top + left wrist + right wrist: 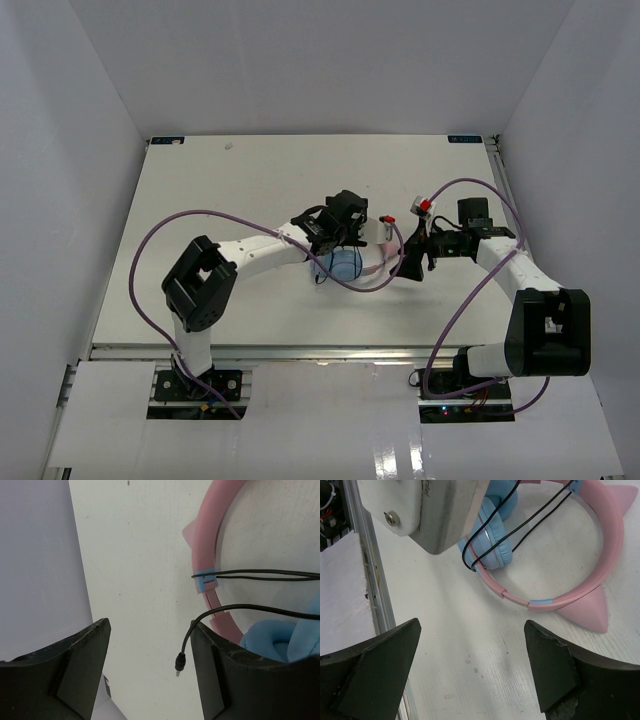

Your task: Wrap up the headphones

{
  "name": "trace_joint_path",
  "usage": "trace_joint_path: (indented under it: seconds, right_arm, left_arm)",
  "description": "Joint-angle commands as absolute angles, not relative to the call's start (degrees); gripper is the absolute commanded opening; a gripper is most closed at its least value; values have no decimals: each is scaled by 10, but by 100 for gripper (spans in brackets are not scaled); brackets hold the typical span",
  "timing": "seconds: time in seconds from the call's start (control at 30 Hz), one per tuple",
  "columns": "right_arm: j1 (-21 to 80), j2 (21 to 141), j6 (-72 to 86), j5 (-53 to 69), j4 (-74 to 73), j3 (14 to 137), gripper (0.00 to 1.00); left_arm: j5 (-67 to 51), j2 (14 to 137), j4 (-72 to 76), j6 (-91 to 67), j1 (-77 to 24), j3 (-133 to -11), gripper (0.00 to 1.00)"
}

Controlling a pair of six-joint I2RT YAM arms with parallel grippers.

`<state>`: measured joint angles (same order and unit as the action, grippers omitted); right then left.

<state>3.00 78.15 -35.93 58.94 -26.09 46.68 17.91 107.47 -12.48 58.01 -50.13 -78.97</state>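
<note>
The headphones lie mid-table: light blue earcup [347, 264], pink headband [384, 268]. In the left wrist view the headband [206, 545] is crossed by two strands of the thin black cord [260, 575], and an earcup [277, 639] shows at right. The cord's free plug [179, 662] hangs between my open left gripper's [150, 630] jaws, close to the right finger [220, 680], not pinched. My right gripper [472, 625] is open and empty, just short of the headband [612, 545] with its cat ears, the earcup [492, 537] and cord [535, 520].
The left arm's white wrist housing [430, 510] hangs over the earcup in the right wrist view. A metal rail [367, 585] marks the table's near edge. Purple robot cables [200, 215] loop over the table, one running close to the headphones. White walls surround the table.
</note>
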Motion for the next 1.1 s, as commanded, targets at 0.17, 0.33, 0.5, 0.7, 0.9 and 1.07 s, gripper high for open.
trace_joint_path:
  seconds: [0.17,0.33,0.5,0.7,0.9,1.07]
  right_arm:
    - [23,785,-370,614,-276,469,90]
    - [22,787,-371,617,-278,470,90]
    - [22,790,-373,620,-281,470,90]
    - [20,790,-375,621,-283,470,90]
    - [19,795,-379,621,-287,471,90]
    - [18,794,-379,622,-287,471,90]
  left_arm:
    - [116,1023,-246,541,-475,-789,76]
    - [122,1021,-263,521,-447,-802,76]
    - [88,1045,-311,490,-418,-862,76]
    - [4,1058,-324,426,-398,-904,76]
    - [-54,1049,-325,383,-390,-925,76]
    - [-96,1057,-334,355,-384,-941,79]
